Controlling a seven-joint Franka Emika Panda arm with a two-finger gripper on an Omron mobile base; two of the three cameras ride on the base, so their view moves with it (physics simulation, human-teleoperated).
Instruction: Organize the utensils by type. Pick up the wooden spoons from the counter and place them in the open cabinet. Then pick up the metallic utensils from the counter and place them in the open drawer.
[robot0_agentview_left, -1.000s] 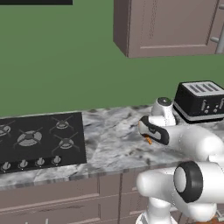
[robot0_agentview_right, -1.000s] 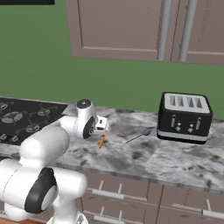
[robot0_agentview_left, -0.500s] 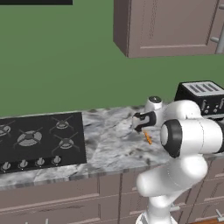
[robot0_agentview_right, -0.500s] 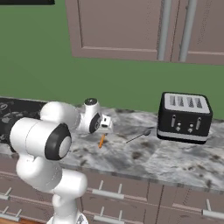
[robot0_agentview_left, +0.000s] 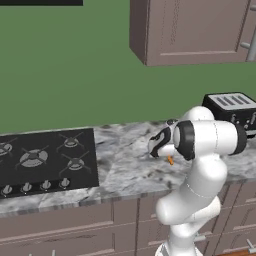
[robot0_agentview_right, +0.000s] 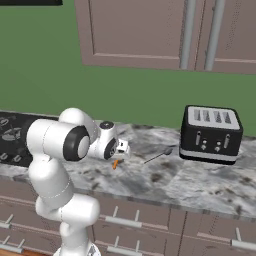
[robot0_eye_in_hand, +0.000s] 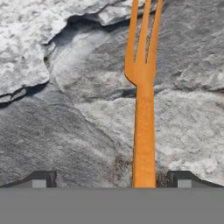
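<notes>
An orange utensil (robot0_eye_in_hand: 143, 109) with three tines lies flat on the grey-and-white marbled counter (robot0_eye_in_hand: 65, 131). It runs up the hand view, and its handle end sits between my fingertips (robot0_eye_in_hand: 41, 179). My gripper (robot0_eye_in_hand: 111, 179) is open just above it, holding nothing. From the base the hand (robot0_agentview_left: 159, 144) hovers low over the orange utensil (robot0_agentview_left: 170, 160) around the middle of the counter's depth. The same utensil (robot0_agentview_right: 115, 164) lies below the gripper (robot0_agentview_right: 123, 149). A slim dark grey utensil (robot0_agentview_right: 157, 156) lies further right. The open cabinet and open drawer are out of view.
A black toaster (robot0_agentview_right: 211, 133) stands on the counter (robot0_agentview_right: 200, 185) to the right. A black gas hob (robot0_agentview_left: 42, 157) is set in at the left. Wall cabinets (robot0_agentview_right: 150, 32) with shut doors hang above. Mauve-brown drawer fronts (robot0_agentview_right: 145, 225) run below the worktop.
The arm's upper links have swung round and up while the hand stayed low over the orange utensil, shifting slightly left in the left base view. The jaws have stayed open.
</notes>
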